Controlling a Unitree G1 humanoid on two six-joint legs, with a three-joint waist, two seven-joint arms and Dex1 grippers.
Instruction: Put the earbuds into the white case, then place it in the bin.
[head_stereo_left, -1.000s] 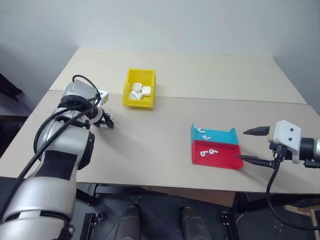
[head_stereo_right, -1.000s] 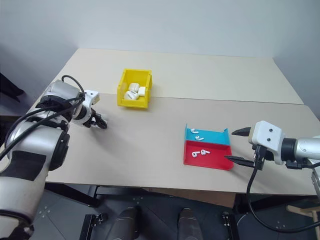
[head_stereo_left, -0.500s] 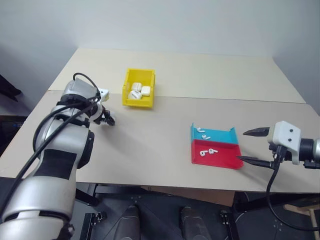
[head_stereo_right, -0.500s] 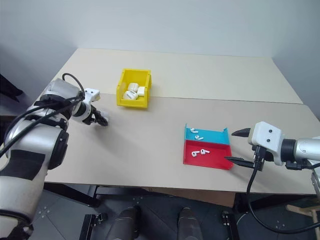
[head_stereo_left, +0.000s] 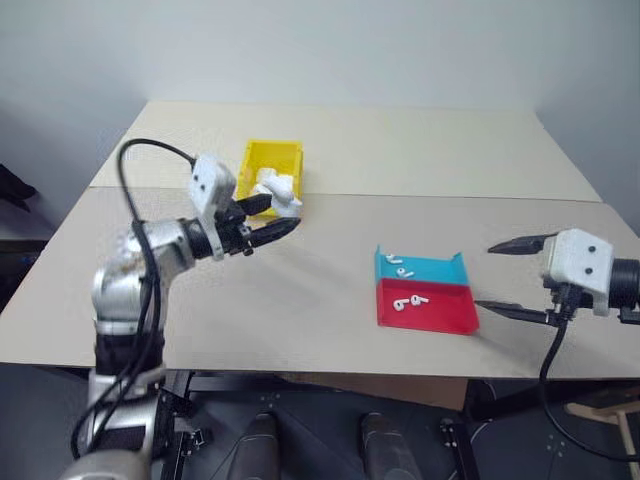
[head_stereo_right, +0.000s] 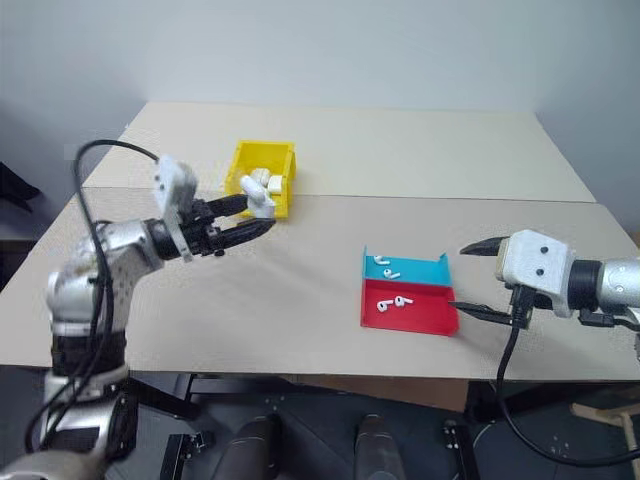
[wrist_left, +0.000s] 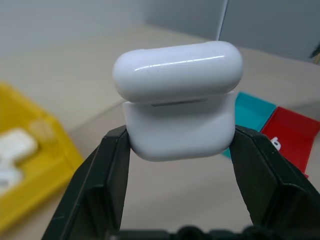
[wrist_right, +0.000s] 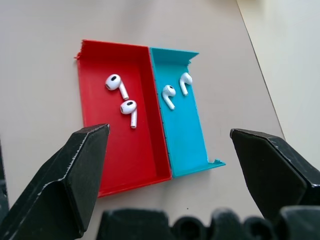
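Currently we see the left gripper (head_stereo_left: 268, 218) clamped on a small rounded glossy white plastic earbud case (wrist_left: 178, 102), lid open, its lower body pinched between the two black fingers (wrist_left: 107, 175). We note the gripper is raised above the beige tabletop (head_stereo_left: 300, 300), pointing roughly level toward the robot's right, with the case near the front right corner of the small bright yellow plastic open-top bin (head_stereo_left: 262, 166). Inside that bin we can make out further white cases (wrist_left: 15, 145).

On the other side, the right gripper (head_stereo_left: 505, 277) hangs with its jaws spread wide and nothing between them, just beside the right edge of a shallow two-part tray. We record one half as red (wrist_right: 142, 160) and the other as blue (wrist_right: 187, 142), the red half nearer the table's front edge. Two tiny glossy white earbuds with short stems (wrist_right: 123, 100) lie in the red compartment, close together, and another pair (wrist_right: 176, 89) lies in the blue one.
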